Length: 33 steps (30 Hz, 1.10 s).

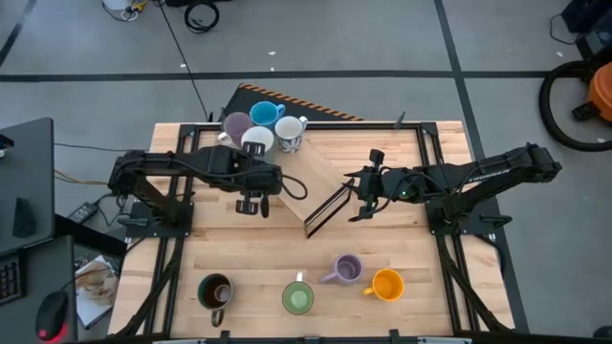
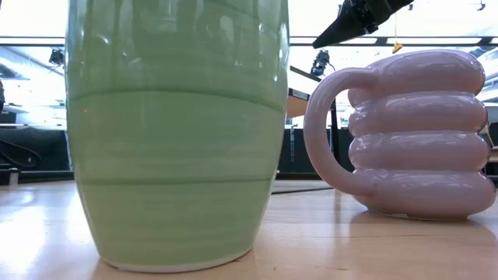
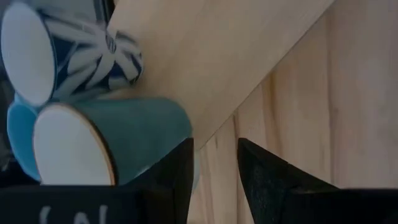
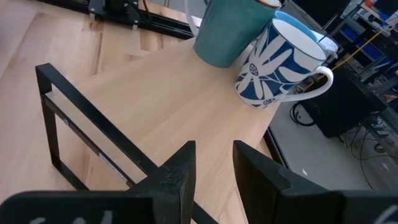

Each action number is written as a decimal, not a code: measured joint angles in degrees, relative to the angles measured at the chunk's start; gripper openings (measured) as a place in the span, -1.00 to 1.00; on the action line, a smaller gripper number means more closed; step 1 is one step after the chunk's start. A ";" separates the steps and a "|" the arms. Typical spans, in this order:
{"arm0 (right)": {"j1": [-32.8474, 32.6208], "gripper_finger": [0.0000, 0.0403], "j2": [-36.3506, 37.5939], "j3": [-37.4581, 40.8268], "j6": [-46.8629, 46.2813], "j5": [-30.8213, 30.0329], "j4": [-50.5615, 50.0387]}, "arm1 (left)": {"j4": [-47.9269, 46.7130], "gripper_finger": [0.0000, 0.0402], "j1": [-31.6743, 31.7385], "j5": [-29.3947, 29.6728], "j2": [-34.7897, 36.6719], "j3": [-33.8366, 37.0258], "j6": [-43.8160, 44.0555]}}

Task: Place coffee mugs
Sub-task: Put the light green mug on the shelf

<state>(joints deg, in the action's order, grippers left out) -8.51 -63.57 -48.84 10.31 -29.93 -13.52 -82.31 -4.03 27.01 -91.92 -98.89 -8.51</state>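
Four mugs stand along the table's near edge: dark brown (image 1: pixel 215 290), green (image 1: pixel 297 297) (image 2: pixel 175 132), ribbed lilac (image 1: pixel 344 268) (image 2: pixel 412 132) and orange (image 1: pixel 386 284). Four more cluster at the far edge: lilac (image 1: pixel 235 124), light blue (image 1: pixel 266 114), a teal one with a white inside (image 1: pixel 256 141) (image 4: pixel 227 28) and a white one with a blue pattern (image 1: pixel 292 132) (image 4: pixel 280 62). The last two stand on the far end of a wooden shelf board (image 1: pixel 311 186). My left gripper (image 1: pixel 252 204) (image 3: pixel 214 168) hovers just left of the board, and my right gripper (image 1: pixel 362 199) (image 4: pixel 214 171) just right of it. The left has fingers slightly apart and empty; the right is closed on the board's black metal frame.
The shelf board sits on a black metal frame (image 4: pixel 62 106) and runs slantwise across the table's middle between the two grippers. Bare wood lies between the board and the near row of mugs. Black rails (image 1: pixel 426 153) border the table's sides.
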 joint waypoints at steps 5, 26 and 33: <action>0.00 -0.45 0.00 0.00 0.07 0.02 0.19 | -2.92 -0.36 1.33 0.19 0.00 0.00 4.19; 0.00 -0.45 0.00 0.00 0.14 0.17 0.16 | 8.93 -0.37 -0.91 1.49 1.48 6.84 -5.29; 0.00 -0.44 0.00 0.00 -0.03 1.11 0.18 | 8.55 -0.37 0.34 2.42 3.36 11.54 -4.75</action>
<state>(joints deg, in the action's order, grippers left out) -8.51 -63.57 -48.84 10.28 -28.82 -13.34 -73.76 -3.69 29.43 -88.56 -87.35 -13.26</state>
